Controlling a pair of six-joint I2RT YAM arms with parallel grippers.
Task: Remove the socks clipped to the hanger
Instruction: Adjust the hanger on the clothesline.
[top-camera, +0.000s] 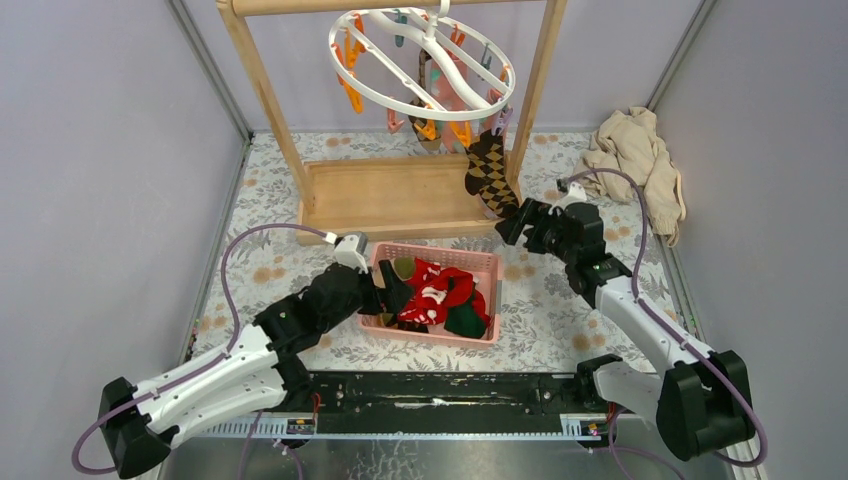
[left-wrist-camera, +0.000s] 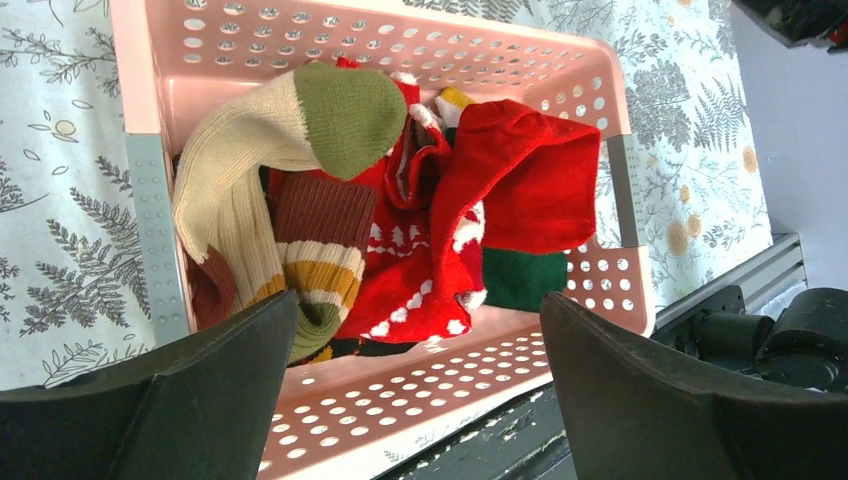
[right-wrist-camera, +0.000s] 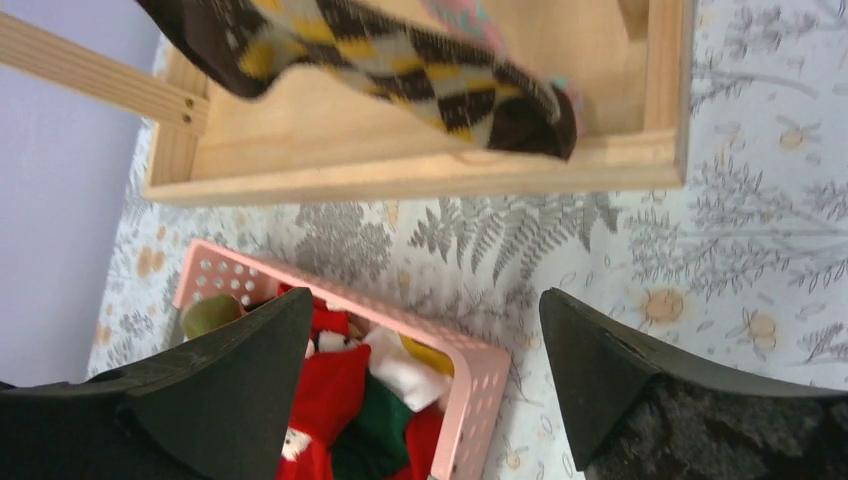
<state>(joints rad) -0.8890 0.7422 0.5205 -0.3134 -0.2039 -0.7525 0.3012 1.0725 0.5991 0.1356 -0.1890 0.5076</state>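
Left pincer (left-wrist-camera: 417, 310) wide open, empty, hovering over pink basket (left-wrist-camera: 600, 110) at centre of table (top-camera: 270, 270). Socks (left-wrist-camera: 440, 230) piled inside: red, green, cream, striped. Right pincer (right-wrist-camera: 425, 300) wide open too, nothing in it, at 5 o'clock of argyle sock (top-camera: 490, 175), close, contact can't tell. Argyle sock hangs clipped at 5 o'clock rim of hanger (top-camera: 420, 62), toe down over base of rack (top-camera: 400, 195). Hanger at 12 o'clock, under top bar of rack. A few more clipped behind it, count unclear. Cloth heap (top-camera: 640, 155) at 2 o'clock.
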